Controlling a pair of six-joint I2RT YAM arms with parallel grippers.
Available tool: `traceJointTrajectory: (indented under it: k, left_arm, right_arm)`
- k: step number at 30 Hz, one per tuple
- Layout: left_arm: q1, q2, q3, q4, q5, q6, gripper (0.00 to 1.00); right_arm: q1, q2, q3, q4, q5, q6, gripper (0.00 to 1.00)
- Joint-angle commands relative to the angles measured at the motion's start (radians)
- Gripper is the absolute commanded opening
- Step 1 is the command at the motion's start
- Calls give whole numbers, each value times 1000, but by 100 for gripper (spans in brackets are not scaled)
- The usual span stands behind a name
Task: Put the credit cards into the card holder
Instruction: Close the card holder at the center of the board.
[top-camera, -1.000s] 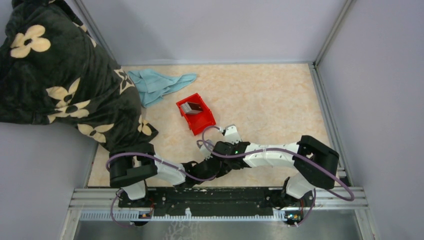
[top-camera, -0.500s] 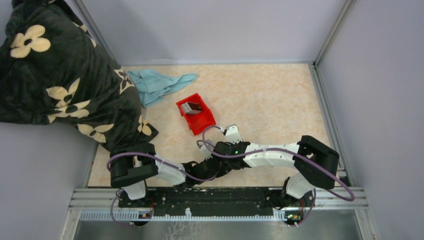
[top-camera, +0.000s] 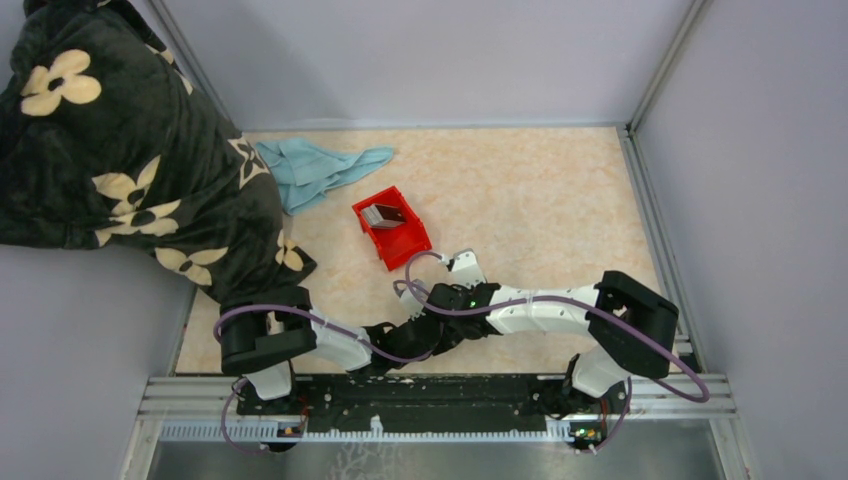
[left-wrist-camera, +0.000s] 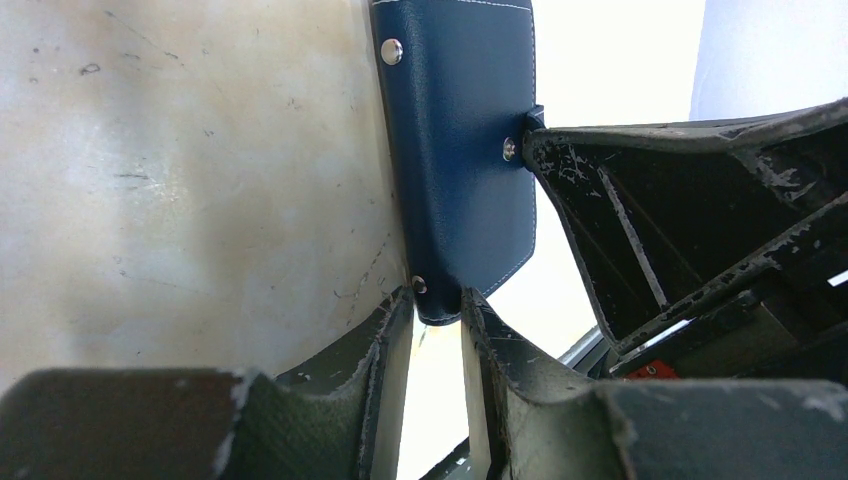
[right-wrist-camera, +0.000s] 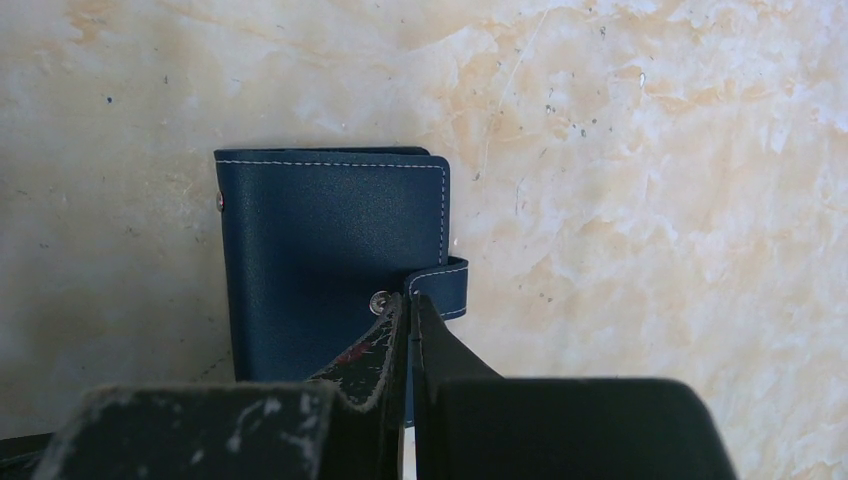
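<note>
The card holder (right-wrist-camera: 330, 260), a closed navy wallet, lies on the marbled tabletop (right-wrist-camera: 640, 170) with its snap tab (right-wrist-camera: 445, 285) to the right. My right gripper (right-wrist-camera: 410, 298) is shut on that tab. My left gripper (left-wrist-camera: 437, 308) is shut on the card holder's (left-wrist-camera: 460, 150) lower edge, one finger on each side. In the left wrist view the right gripper's black fingers (left-wrist-camera: 600, 190) reach the wallet from the right. The credit cards (top-camera: 383, 214), greyish and brown, sit in a red bin. In the top view both grippers meet near the front edge and hide the wallet.
The red plastic bin (top-camera: 405, 245) stands just behind the grippers. A light blue cloth (top-camera: 320, 168) lies at the back left, next to a dark floral blanket (top-camera: 120, 150) that spills over the left wall. Grey walls (top-camera: 700, 180) enclose the table.
</note>
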Motion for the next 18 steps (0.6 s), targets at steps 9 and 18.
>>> traceJointTrajectory:
  k: [9, 18]
  left_arm:
    - [6, 83, -51, -271, 41, 48, 34]
    - [7, 79, -46, -278, 39, 53, 34]
  right_arm:
    - [9, -22, 55, 31, -23, -21, 0]
    - [9, -6, 53, 45, -45, -28, 0]
